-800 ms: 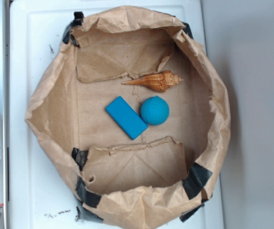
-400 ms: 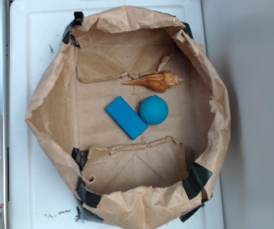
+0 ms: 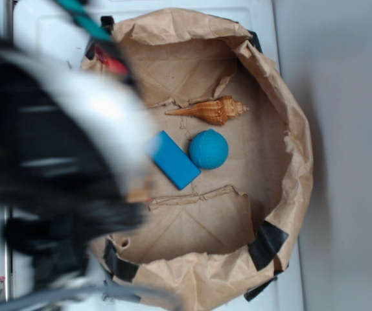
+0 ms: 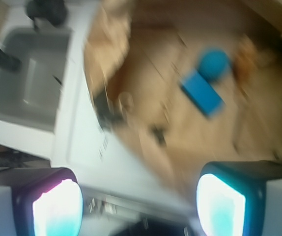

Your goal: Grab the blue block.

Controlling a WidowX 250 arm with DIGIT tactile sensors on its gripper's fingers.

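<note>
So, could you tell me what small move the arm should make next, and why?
Probably carry the gripper forward until it is over the blue block. The wrist view shows its fingers apart and nothing between them, with the block far ahead, touching the teal ball inside the paper bag.

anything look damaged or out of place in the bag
The brown paper bag is crumpled, its rim patched with black tape, and torn flaps lie loose inside. The blue block, ball and seashell lie intact on its floor.

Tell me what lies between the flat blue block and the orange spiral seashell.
The teal ball; the exterior view shows it between the flat bright-blue block and the orange spiral seashell.
</note>
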